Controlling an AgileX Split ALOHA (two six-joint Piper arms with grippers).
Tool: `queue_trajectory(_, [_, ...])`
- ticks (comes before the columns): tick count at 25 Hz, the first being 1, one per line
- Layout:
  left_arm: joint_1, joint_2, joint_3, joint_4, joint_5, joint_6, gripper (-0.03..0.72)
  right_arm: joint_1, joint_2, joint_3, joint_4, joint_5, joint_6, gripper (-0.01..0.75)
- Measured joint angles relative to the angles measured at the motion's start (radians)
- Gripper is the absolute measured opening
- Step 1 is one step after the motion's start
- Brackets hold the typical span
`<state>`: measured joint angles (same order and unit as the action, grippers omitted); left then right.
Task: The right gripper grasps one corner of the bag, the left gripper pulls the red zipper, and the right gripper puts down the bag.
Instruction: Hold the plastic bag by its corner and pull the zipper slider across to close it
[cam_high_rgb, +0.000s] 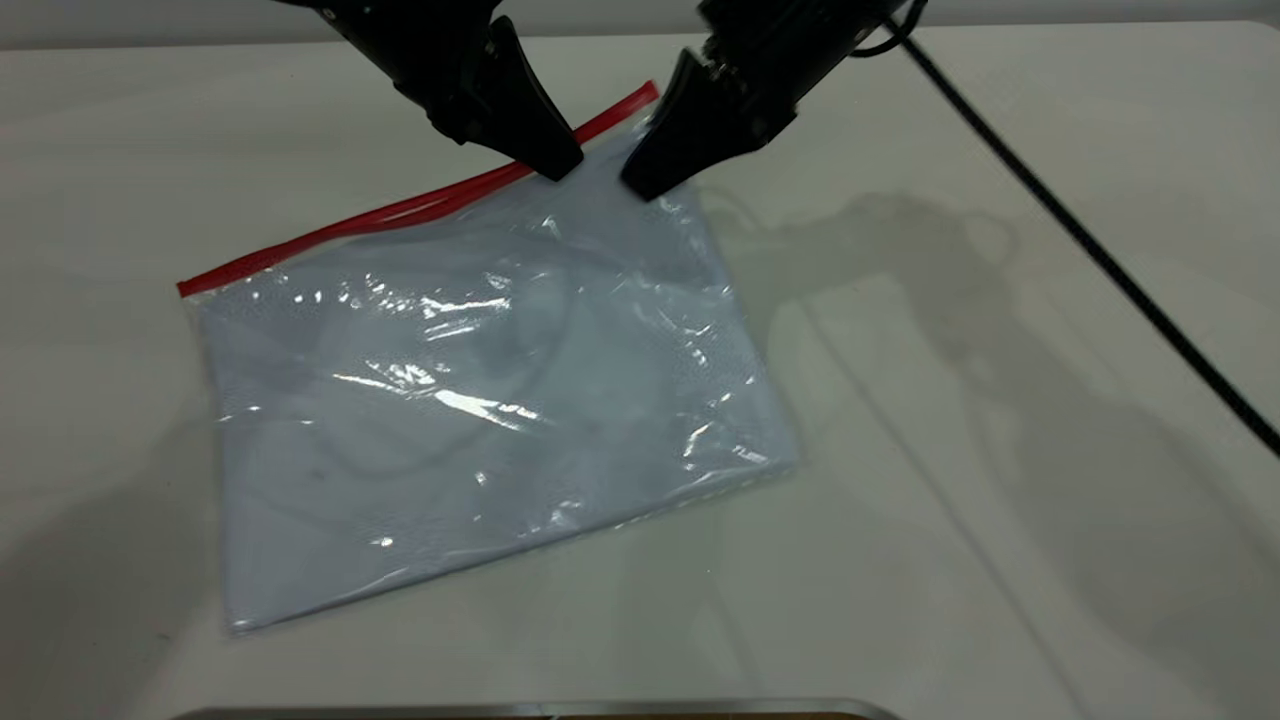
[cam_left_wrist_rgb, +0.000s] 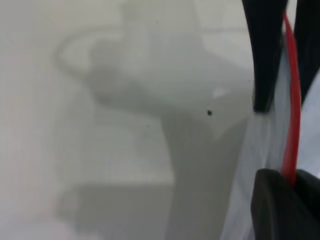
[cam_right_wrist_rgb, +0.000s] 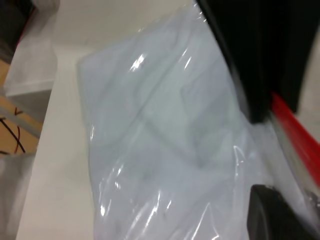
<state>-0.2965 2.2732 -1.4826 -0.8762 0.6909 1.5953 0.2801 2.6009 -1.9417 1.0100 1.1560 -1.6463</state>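
Note:
The bag (cam_high_rgb: 480, 370) lies flat on the white table, clear with white paper inside. The red zipper (cam_high_rgb: 400, 212) runs along its far long edge. My left gripper (cam_high_rgb: 560, 165) is shut on the zipper near its right end; in the left wrist view the red strip (cam_left_wrist_rgb: 294, 115) runs in between its fingertips (cam_left_wrist_rgb: 291, 177). My right gripper (cam_high_rgb: 640, 185) is beside it, shut on the bag just below the corner (cam_high_rgb: 648, 97) where the strip ends. The right wrist view shows one of its fingers (cam_right_wrist_rgb: 272, 215) against the plastic (cam_right_wrist_rgb: 165, 140).
A black braided cable (cam_high_rgb: 1100, 262) crosses the table on the right. A metal edge (cam_high_rgb: 540, 710) lies along the near side. The right wrist view shows the table's edge with wires (cam_right_wrist_rgb: 11, 135) beyond it.

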Motion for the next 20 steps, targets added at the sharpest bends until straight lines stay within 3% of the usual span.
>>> queue_trajectory(10, [0.012,0.0,0.0,0.046,-0.029,-0.04,0.045,-0.142,0.0,-0.006,0.007,0.028,0.082,0.033])
queue_trajectory(20, [0.142,0.0,0.0,0.191,0.042,-0.199,0.047,-0.199,0.0,-0.006,0.006,-0.117,0.192,0.045])
